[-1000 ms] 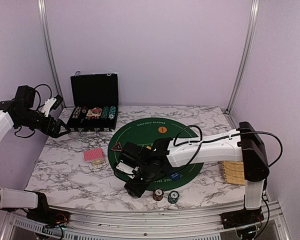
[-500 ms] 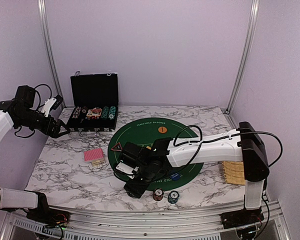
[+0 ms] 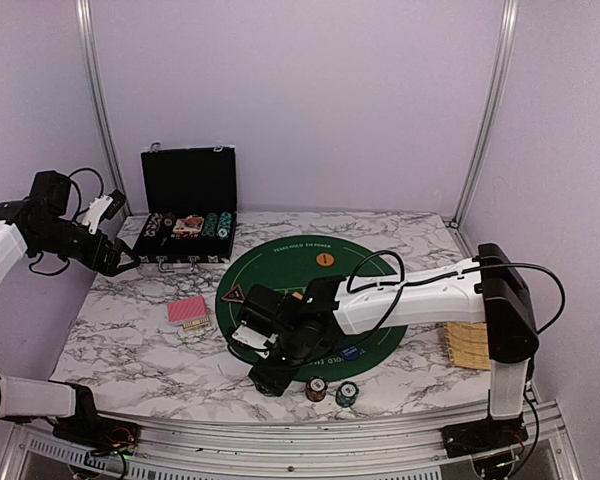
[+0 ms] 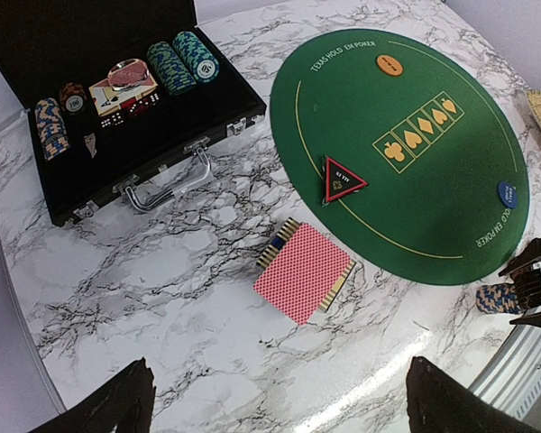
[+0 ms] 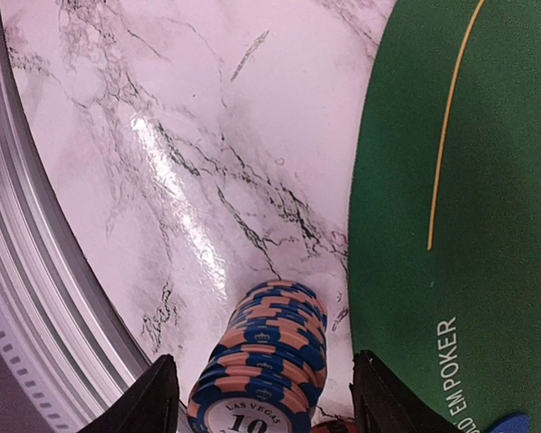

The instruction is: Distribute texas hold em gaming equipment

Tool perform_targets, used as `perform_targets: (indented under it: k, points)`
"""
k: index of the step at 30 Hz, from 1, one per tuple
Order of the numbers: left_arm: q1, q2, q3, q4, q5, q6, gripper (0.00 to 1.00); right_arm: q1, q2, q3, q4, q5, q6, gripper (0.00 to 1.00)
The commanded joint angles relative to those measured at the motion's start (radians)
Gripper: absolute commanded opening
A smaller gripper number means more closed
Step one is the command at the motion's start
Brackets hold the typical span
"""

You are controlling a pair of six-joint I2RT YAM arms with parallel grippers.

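- The chip stack, blue and orange, sits straight between the fingers of the right gripper. Its printed top face is turned to the wrist and its far end is down on the marble, just off the edge of the green mat.
- The stack's long axis runs along the gripper's own reach, so the fingers flank its round sides near the top.
- The right jaws stand about half spread around the stack, close on either side. I cannot tell whether the pads press it.
- The right arm is plainly the nearer one. It stretches low from its base across the near part of the mat, with the wrist tipped down at the mat's near-left rim. Two more chip piles stand just to its right.
- The left gripper hangs wide and holds nothing. It is raised well apart, by the black case, and looks down on the red-backed cards.
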Motion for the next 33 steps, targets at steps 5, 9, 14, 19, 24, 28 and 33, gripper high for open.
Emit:
perform_targets:
  k: [5,9,14,19,24,28,33]
  points:
    - [-0.002,-0.016,0.031,-0.024,0.001,0.011,0.99,-0.004,-0.003,-0.004,-0.01,-0.008,-0.015,0.65]
    - [-0.003,-0.015,0.031,-0.024,0.002,0.011,0.99,-0.004,-0.004,-0.007,-0.009,-0.01,-0.013,0.61]
    - [-0.002,-0.015,0.034,-0.025,-0.001,0.013,0.99,-0.004,-0.004,-0.011,-0.011,-0.011,-0.014,0.54]
    - [-0.003,-0.016,0.034,-0.025,-0.001,0.014,0.99,-0.004,-0.01,-0.005,-0.015,-0.011,-0.015,0.4]
    - [-0.003,-0.015,0.035,-0.025,0.003,0.013,0.99,-0.004,-0.016,0.017,-0.032,-0.002,-0.013,0.28]
    - [-0.003,-0.016,0.036,-0.025,0.002,0.013,0.99,-0.004,-0.026,0.048,-0.054,-0.003,-0.013,0.24]
    - [-0.002,-0.015,0.035,-0.025,0.008,0.014,0.99,-0.004,-0.035,0.091,-0.086,0.009,-0.014,0.21]
